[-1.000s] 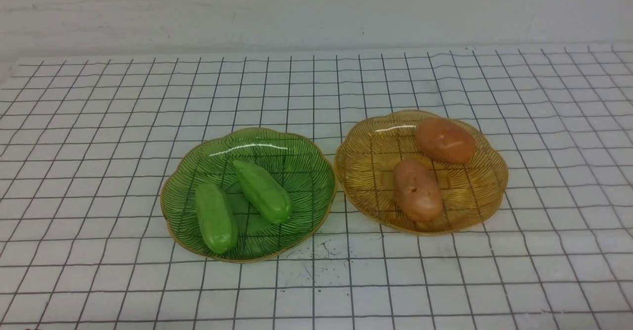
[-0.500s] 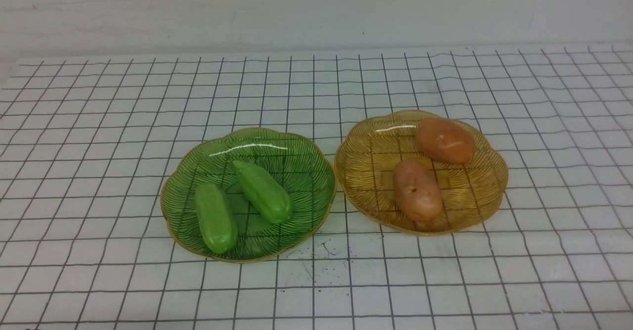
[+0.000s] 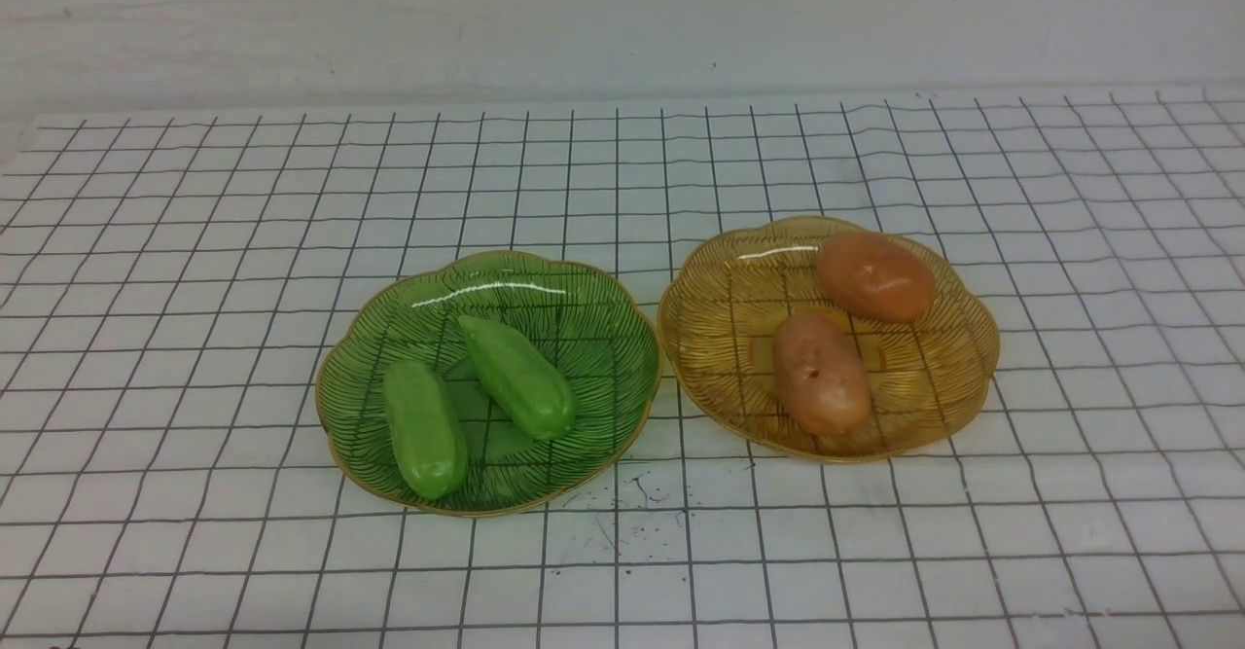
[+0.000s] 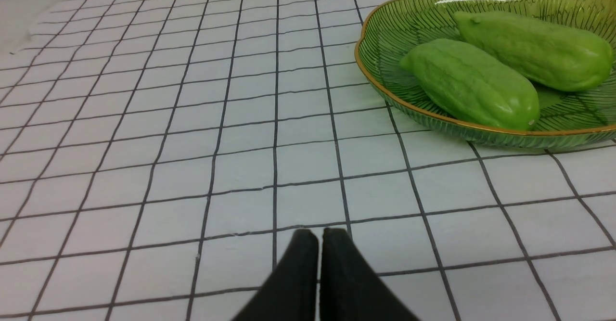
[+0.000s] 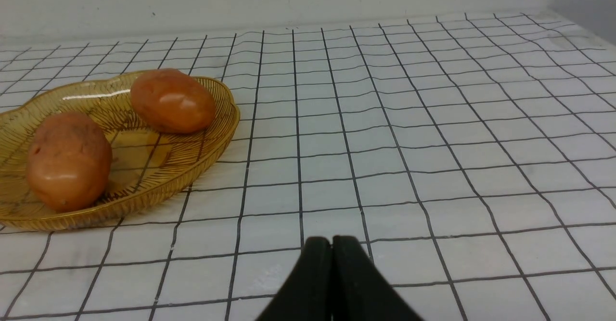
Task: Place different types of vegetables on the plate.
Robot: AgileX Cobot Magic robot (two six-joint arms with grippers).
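Two claws sit pressed shut and empty, each low over bare grid-lined table [image 3: 195, 240]. The left claw [image 4: 320, 237] has its black fingers together, apart from the green plate [image 4: 385, 99], which holds two light-green cucumbers lying side by side: the nearer cucumber [image 3: 424, 428] toward the plate's front-left, the farther cucumber [image 3: 516, 375] angled across its middle. The right claw [image 5: 331, 244] likewise has its fingers touching, well clear of the amber plate [image 5: 211, 152]. On that plate rest two potatoes, the nearer potato [image 3: 820, 373] and the farther potato [image 3: 875, 276], slightly apart. Both plates stand just beside each other.
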